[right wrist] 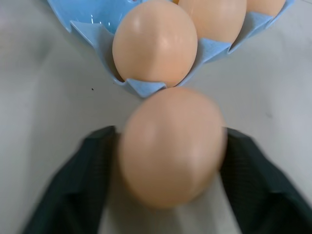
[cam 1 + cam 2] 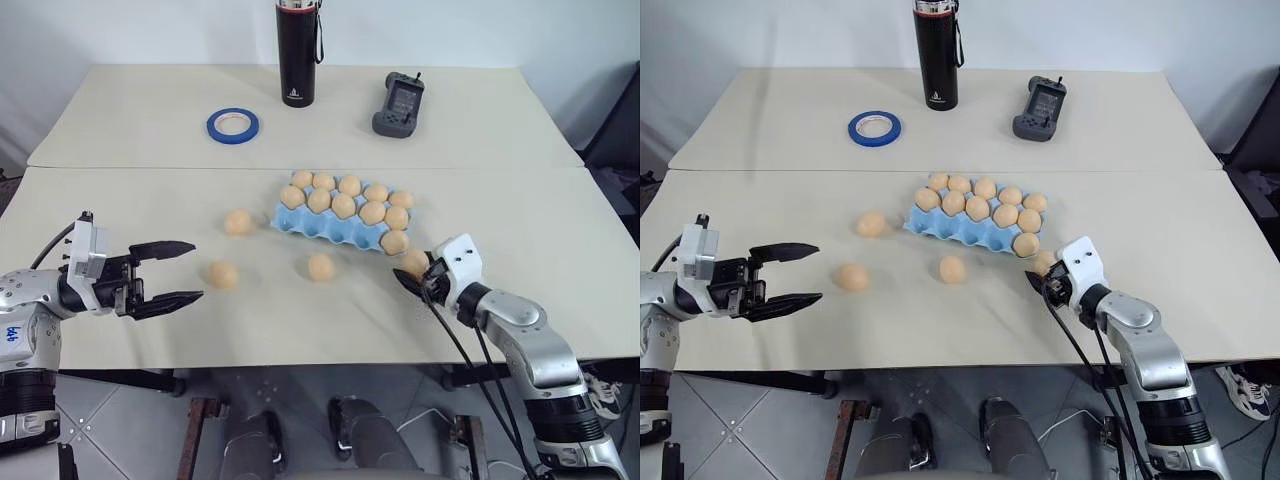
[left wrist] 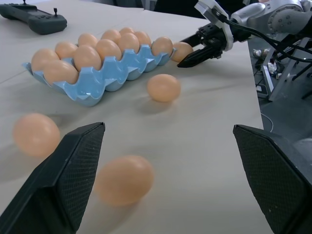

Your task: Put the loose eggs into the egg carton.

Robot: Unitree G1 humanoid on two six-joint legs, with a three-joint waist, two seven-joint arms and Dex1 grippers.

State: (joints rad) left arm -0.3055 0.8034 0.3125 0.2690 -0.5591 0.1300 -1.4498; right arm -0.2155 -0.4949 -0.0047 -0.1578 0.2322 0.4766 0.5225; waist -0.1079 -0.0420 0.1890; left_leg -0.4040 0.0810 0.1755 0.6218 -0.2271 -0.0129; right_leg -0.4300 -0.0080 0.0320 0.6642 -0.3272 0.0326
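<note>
right claw (image 2: 418,280) pinches one loose egg (image 1: 171,146) on the table (image 2: 520,210), just beside the blue egg carton (image 2: 330,225). left claw (image 2: 172,272) is spread wide.

Head stereo pair looking down over the table (image 2: 480,320), left wrist view low across it, right wrist view close, all sharing the egg carton (image 2: 330,222).

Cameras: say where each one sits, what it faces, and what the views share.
Head views: above, looking down at the table; both arms show.
Left wrist view: along the open left end effector toward the egg carton.
Right wrist view: right end effector around an egg beside the carton.
Shared: carton, that egg.
</note>
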